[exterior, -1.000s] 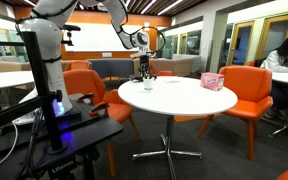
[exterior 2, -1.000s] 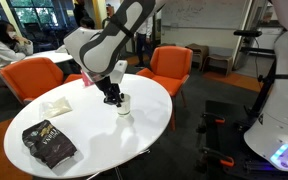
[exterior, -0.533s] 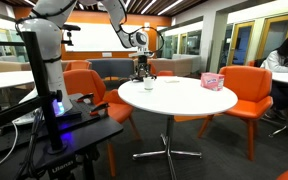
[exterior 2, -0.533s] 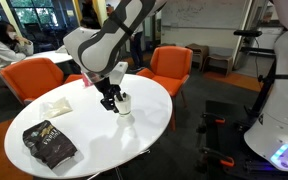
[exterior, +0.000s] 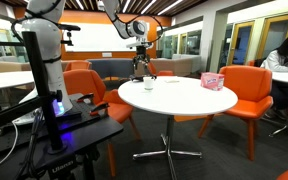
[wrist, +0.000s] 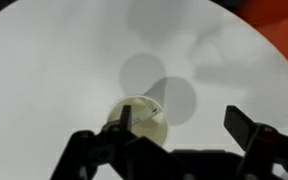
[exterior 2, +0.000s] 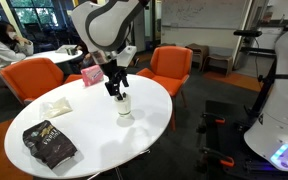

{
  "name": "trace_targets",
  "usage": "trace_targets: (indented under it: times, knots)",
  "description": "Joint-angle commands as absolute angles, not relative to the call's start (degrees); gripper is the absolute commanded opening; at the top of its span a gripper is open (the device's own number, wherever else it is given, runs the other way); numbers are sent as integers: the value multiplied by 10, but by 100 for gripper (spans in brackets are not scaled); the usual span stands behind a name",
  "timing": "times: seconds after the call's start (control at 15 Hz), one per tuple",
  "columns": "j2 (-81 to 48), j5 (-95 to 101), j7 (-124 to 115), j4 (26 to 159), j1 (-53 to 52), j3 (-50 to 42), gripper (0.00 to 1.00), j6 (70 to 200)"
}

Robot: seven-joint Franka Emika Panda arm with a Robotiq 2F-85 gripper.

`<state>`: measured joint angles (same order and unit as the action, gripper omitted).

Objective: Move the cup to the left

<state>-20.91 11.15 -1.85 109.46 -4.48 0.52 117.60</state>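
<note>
The cup [exterior 2: 125, 107] stands upright on the round white table [exterior 2: 94, 128], well apart from the pink box [exterior: 213, 81] at the far side. It is small, white and smooth-walled, probably paper or thin plastic. I judge it light, easy to tip and easy to crush. A gentle hold across its middle, below the rim, suits it best. The gripper [exterior 2: 116, 88] hovers just above it. In the wrist view the dark fingers [wrist: 242, 125] are spread apart and hold nothing, and the cup sits beneath one of them rather than between them.
</note>
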Motion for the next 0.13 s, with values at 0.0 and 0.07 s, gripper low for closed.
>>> trace_targets:
  times: [0.0,0.07]
  knots:
    - [-128,90,-27,1160,-34,7,100,1164]
    - [-107,94,-29,1176,-33,6,100,1166]
